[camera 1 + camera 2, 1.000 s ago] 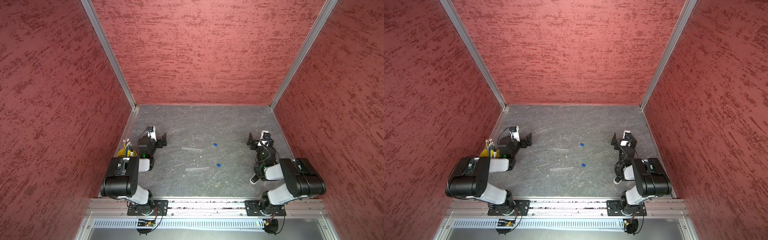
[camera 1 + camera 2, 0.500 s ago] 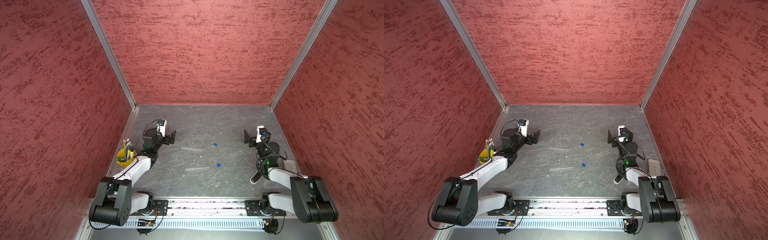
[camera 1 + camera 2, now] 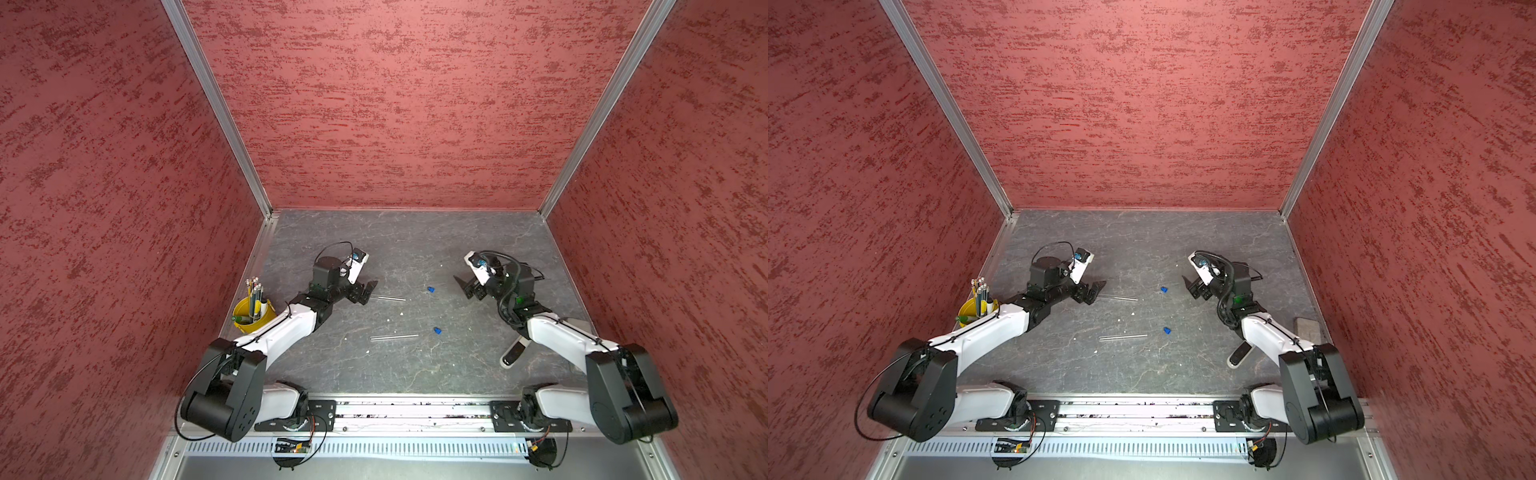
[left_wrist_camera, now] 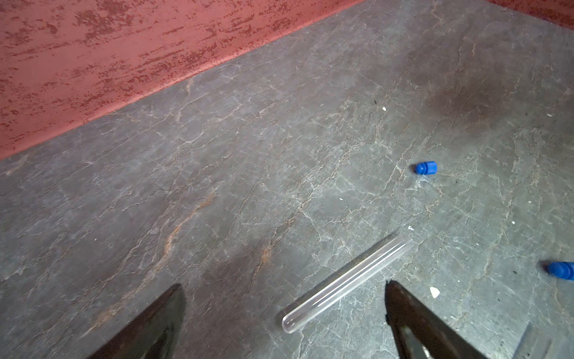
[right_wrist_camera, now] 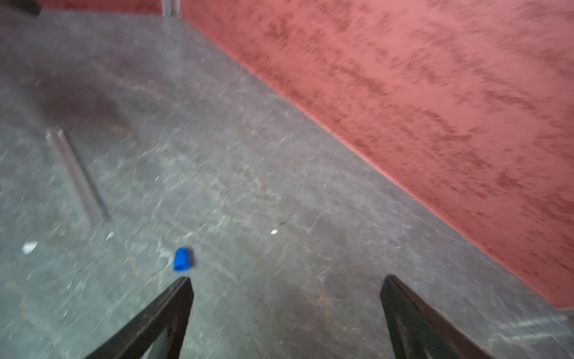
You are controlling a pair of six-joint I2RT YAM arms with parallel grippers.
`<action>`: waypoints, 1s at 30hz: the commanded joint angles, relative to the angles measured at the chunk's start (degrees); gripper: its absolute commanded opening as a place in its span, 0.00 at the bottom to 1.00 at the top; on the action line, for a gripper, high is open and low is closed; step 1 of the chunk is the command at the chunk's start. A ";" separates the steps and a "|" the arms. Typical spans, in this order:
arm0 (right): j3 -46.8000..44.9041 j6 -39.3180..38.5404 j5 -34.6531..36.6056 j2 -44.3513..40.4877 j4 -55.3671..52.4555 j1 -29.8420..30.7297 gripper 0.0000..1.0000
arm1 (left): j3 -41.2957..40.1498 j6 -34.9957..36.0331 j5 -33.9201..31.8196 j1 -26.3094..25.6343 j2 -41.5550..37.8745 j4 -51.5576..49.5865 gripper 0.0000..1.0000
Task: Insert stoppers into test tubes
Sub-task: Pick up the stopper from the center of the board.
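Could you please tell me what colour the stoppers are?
The stoppers are bright blue, which shows best in the left wrist view.

two test tubes [image 3: 388, 298] [image 3: 394, 337], two blue stoppers [image 3: 431, 289] [image 3: 437, 331] — one yellow cup [image 3: 249, 321], one black-and-white device [image 3: 512, 354], one grey block [image 3: 1308, 328].

Both top views: high above near side, side by side, looking down and forward to back wall [image 3: 386, 104]; wide, far off, whole table [image 3: 415, 241] in shot, nearly same picture. Left wrist: low, close over table, facing along far tube [image 4: 344, 283] toward far stopper [image 4: 425, 167]. Right wrist: low, close, blurred, facing inward from other side. Wrist views share far tube [image 5: 74, 174], far stopper [image 5: 181, 258], strip of back wall.
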 commanded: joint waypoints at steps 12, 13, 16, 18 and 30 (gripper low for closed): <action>9.88 -8.25 -3.61 12.70 -18.96 4.67 0.85 | 1.87 5.95 -0.25 -1.38 3.73 -4.04 0.99; 10.82 -8.25 -3.84 13.76 -19.80 4.77 0.84 | 2.11 6.11 -0.29 -1.39 4.08 -4.36 0.99; 12.77 -7.95 -5.04 16.06 -20.31 5.14 0.77 | 2.85 6.82 -0.45 -1.40 5.10 -5.17 1.00; 13.80 -7.65 -5.32 17.57 -20.39 5.55 0.72 | 3.04 7.33 -0.95 -1.55 5.61 -5.12 0.99; 22.14 -8.52 -6.96 26.34 -24.96 6.74 0.54 | 3.63 9.54 -2.93 -1.54 7.69 -4.71 1.00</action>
